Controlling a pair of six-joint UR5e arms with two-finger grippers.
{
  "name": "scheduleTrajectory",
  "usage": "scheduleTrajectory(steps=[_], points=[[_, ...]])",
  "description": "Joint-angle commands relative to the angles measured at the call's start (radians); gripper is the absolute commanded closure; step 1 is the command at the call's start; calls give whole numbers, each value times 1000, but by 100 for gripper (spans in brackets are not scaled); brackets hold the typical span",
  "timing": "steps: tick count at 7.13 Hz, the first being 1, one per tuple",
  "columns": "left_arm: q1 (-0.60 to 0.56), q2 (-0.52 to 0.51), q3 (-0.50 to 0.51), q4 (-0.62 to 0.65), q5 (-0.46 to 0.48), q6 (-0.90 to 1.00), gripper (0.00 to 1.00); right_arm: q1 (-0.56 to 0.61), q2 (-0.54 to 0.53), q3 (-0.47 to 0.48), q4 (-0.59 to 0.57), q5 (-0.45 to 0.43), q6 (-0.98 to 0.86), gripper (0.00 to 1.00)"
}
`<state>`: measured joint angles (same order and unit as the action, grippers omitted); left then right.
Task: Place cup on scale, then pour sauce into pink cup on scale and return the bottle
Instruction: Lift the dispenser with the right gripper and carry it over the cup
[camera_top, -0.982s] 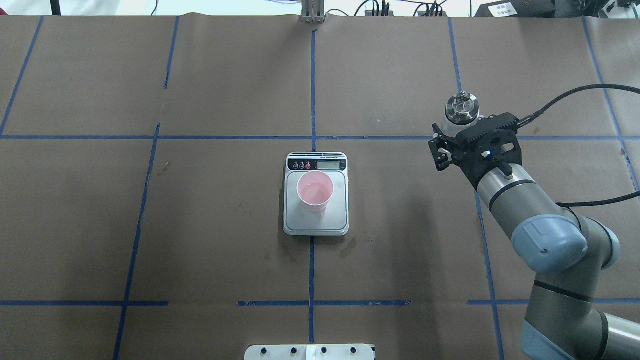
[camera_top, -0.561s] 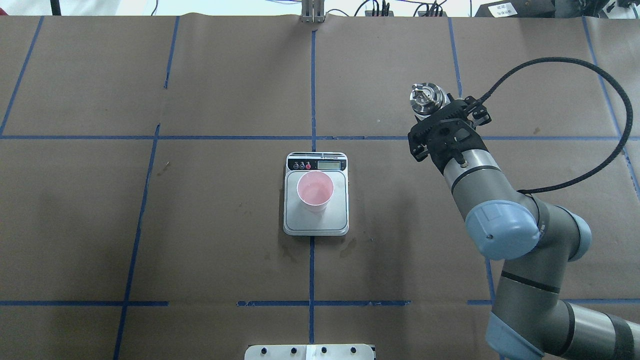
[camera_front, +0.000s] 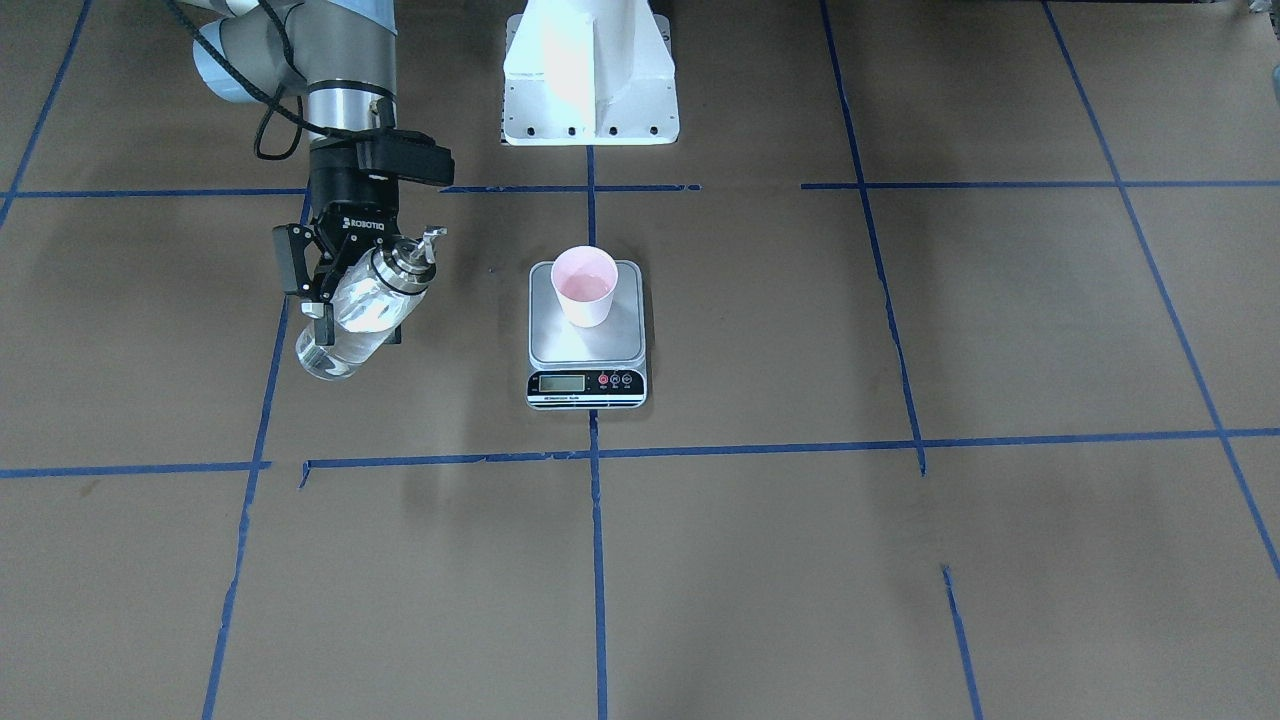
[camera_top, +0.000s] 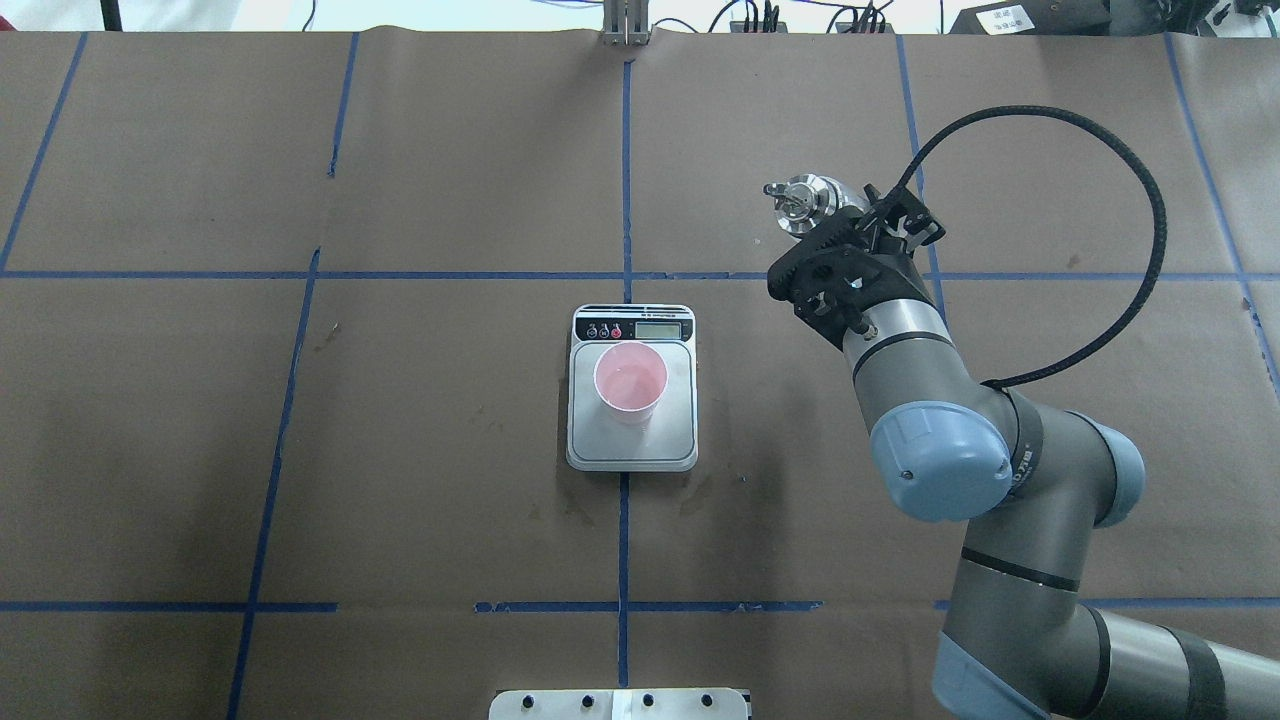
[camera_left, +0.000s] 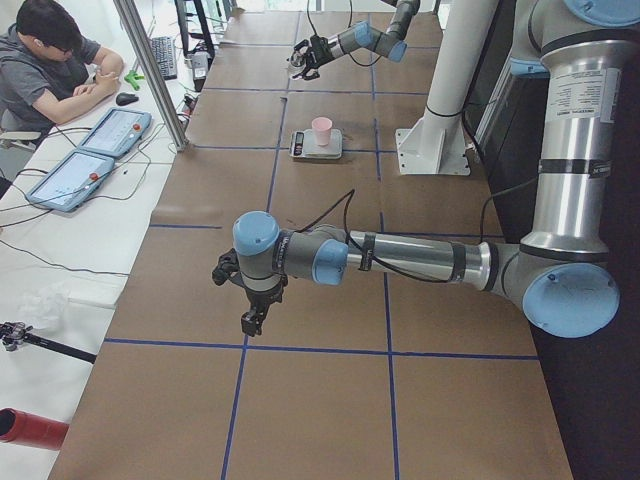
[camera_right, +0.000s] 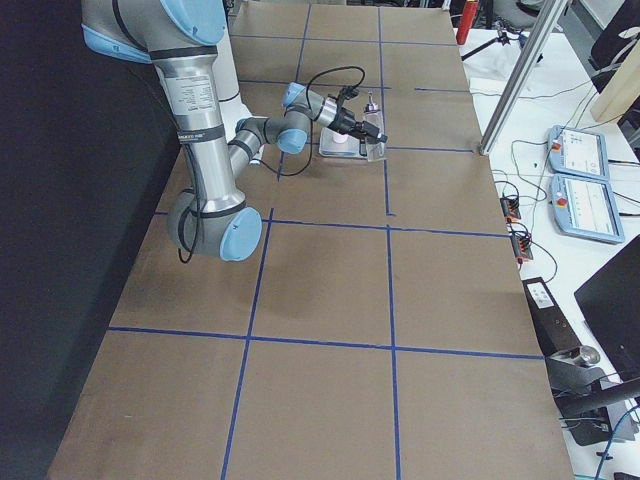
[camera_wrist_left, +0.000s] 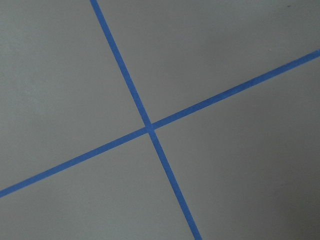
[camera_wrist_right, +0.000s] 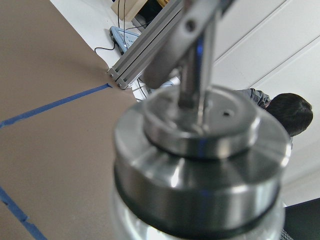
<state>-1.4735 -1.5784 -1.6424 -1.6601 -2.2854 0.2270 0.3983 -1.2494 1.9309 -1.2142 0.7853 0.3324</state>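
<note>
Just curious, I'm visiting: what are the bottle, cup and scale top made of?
The bottle: apparently clear glass, see-through with glints; shiny metal collar. The cup: probably paper, matte pale pink. The scale: platform looks like brushed steel, dull grey sheen.

Place: robotics laboratory, set up as a manipulation test bench.
Work surface: long table covered in brown paper, ruled into large squares with blue tape.
Machines: two grey-and-blue industrial arms, the right arm and the left arm, either side of a white pedestal at the table's edge.
Framing: aluminium profile post rising beside the table.
Operator station: white side bench with two touch-screen pendants, a keyboard and a seated person.
Wiring: loose cables and plugs along the table's far edge; a black cable looping off the right arm's wrist.
</note>
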Motion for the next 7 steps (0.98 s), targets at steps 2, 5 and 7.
scheduleTrajectory(steps=[2,5,7], points=[[4,0,15,-1,4,0,0,-93,77,-9,-221,-115,-39,100],[5,-3,30,-1,6,0,0,-128,81,-50,-260,-224,-213,100],[5,-5,33,-1,6,0,0,-157,82,-102,-310,-375,-252,100]])
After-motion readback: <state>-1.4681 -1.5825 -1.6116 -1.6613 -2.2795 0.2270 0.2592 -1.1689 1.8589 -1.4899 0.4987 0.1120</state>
